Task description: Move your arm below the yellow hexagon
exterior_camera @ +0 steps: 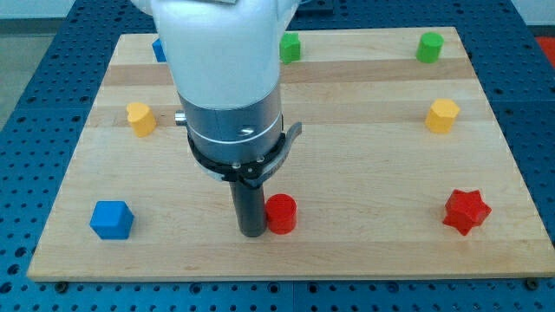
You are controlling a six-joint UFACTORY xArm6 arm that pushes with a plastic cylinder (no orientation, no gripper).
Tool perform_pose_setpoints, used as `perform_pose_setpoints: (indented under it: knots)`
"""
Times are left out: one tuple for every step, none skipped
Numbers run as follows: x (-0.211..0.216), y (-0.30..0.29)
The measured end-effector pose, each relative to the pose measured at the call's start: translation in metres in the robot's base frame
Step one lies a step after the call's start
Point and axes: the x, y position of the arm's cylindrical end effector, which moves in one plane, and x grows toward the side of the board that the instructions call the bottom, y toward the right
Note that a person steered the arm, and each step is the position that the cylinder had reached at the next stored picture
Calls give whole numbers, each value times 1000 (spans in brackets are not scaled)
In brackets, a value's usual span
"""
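A yellow block with a hexagon-like outline (442, 115) sits at the view's right, in the upper half of the wooden board (364, 156). A second yellow block (140, 118) sits at the view's left at the same height; its exact shape is hard to make out. My tip (252, 233) rests on the board near the bottom centre, touching or almost touching the left side of a red cylinder (282, 213). The tip is far to the left of and below the right yellow block, and to the right of and below the left one.
A blue cube (111, 219) is at bottom left and a red star (466, 211) at bottom right. Two green blocks (290, 47) (428, 47) sit along the top edge. A blue block (159, 49) at top left is partly hidden by the arm's body (227, 78).
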Motion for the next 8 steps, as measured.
perform_pose_setpoints:
  knots:
    - [-1,-1]
    - [-18,-16]
    - [-47,-20]
    - [-73,-1]
    - [-77,58]
    - [-77,125]
    - [-77,182]
    - [-77,220]
